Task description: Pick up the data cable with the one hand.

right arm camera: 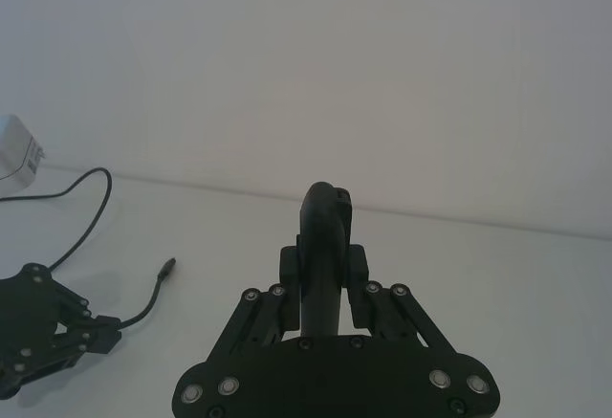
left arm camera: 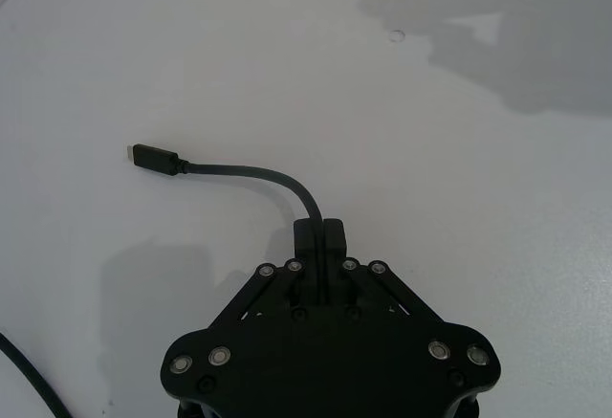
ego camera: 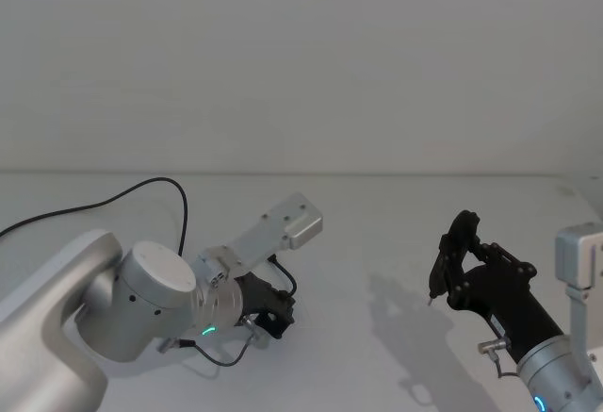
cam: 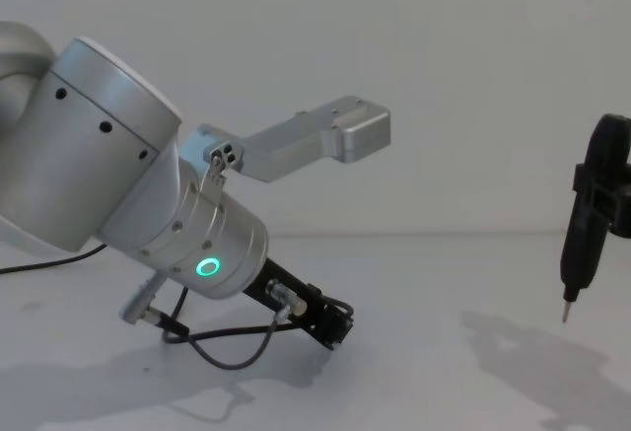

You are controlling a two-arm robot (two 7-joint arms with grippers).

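Head view | left hand (ego camera: 280, 317) clenched on data cable (left arm camera: 239, 171) | right hand (ego camera: 460, 254) grasping pen (ego camera: 438, 275), open table (ego camera: 367, 242) between

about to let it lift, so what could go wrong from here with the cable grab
1. The left gripper pinches the thin data cable with just the tips of its fingers, so it may slip out on lifting.
2. The plug lies free on the table and could drag or swing.
The right gripper, holding a pen-like tool, sits apart, so a clash looks unlikely.

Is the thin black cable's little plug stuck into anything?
No, the data cable's small black plug is bare, with nothing joined to it.
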